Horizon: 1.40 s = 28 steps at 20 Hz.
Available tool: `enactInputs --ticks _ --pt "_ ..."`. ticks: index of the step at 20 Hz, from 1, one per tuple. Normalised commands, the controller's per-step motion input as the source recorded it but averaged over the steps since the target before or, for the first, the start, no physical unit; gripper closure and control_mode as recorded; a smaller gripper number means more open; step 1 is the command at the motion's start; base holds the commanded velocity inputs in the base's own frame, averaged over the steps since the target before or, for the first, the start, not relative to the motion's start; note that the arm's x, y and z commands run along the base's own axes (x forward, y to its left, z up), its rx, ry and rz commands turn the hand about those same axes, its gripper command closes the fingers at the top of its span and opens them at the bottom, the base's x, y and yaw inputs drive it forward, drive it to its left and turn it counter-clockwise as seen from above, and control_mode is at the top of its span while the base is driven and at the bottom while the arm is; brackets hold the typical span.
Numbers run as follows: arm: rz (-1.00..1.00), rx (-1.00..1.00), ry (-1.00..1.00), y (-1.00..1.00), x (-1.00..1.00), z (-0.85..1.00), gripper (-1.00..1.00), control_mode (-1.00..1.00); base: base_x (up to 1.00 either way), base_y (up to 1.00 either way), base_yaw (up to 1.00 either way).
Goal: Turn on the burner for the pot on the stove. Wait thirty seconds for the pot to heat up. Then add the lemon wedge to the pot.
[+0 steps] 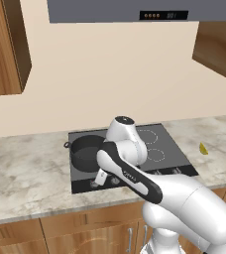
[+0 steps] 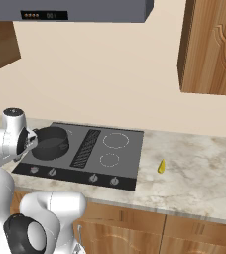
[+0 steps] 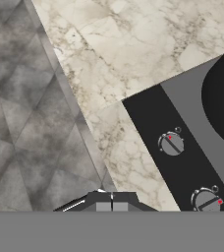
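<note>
Lemon wedge lies alone on the marble tabletop, right of centre in the right base view, well apart from the stove; likely light, soft and slick, best pinched across its flat flanks. Pot sits left on the stove, lidless, interior looks empty. End effector, fingertips pressed together holding nothing, hovers bottom centre in the hand view near the knobs.

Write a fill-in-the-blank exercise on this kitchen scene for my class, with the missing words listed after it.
1. The pot stands on the ______.
2. The lemon wedge lies on the ______, apart from the cooktop.
3. The lemon wedge is coloured ______.
4. The row of knobs along the cooktop's front edge numbers ______.

Missing words: stove; counter; yellow; four
</note>
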Motion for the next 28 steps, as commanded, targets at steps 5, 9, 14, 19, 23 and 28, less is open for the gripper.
enactInputs --ticks 5,9,14,19,23,28 --pt "0.00 0.00 0.00 0.00 0.00 0.00 1.00 -1.00 0.00 0.00 0.00" --pt "0.00 0.00 0.00 0.00 0.00 0.00 1.00 -1.00 0.00 0.00 0.00" --pt "0.00 0.00 0.00 0.00 0.00 0.00 1.00 -1.00 0.00 0.00 0.00" --pt "0.00 0.00 0.00 0.00 0.00 0.00 1.00 -1.00 0.00 0.00 0.00" --pt "0.00 0.00 0.00 0.00 0.00 0.00 1.00 -1.00 0.00 0.00 0.00" --pt "0.00 0.00 0.00 0.00 0.00 0.00 1.00 -1.00 0.00 0.00 0.00"
